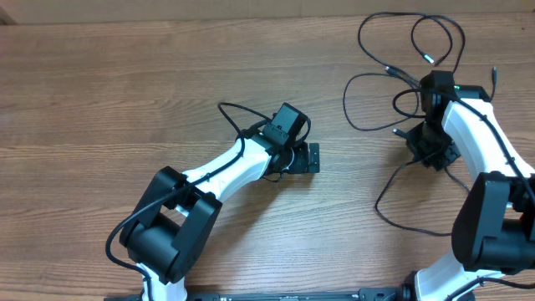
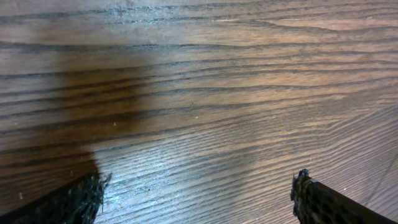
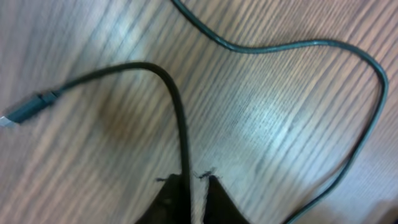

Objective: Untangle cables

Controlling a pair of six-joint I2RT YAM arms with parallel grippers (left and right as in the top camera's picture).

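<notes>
Right gripper (image 3: 199, 180): jaws nearly closed, one strand of the cables (image 3: 183, 134) running in at the tips. Looks pinched, probably to draw it out of the tangle.
Left gripper (image 2: 199, 193): spread wide, empty, low over bare table (image 1: 125, 84) near the middle. Likely on standby.
Cables: loose overlapping loops toward the far right corner.

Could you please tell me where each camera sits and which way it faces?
Overhead: above the table, looking straight down; both arms, left claw, right claw and cables show.
Left wrist: on the left arm, looking down at wood between its open fingertips.
Right wrist: looking down past closed fingertips pinching a cable.
Shared: overhead and right wrist both show the cables.
</notes>
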